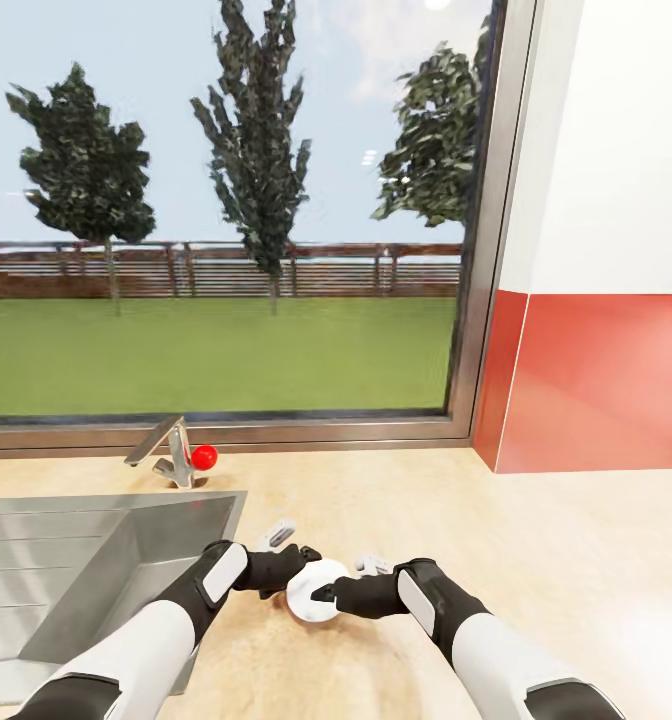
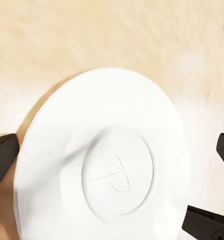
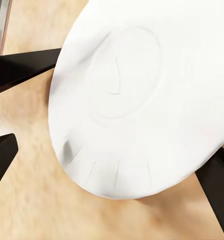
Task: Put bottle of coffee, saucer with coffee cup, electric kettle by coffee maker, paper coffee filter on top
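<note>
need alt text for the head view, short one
Both end effectors, left and right, meet at a white saucer on the tan kitchen countertop, beside a steel sink and a faucet with a red knob. Behind, a window shows lawn, trees and fence.

The saucer is plain white, with a faint embossed ring and mark on its face, and it shows against the pale tan wood grain of the kitchen countertop. The left gripper and right gripper are black, on arms sleeved in white with black bands. The sink is dull grey steel, its tap carries a bright red knob, and the wall panel is red under white.
</note>
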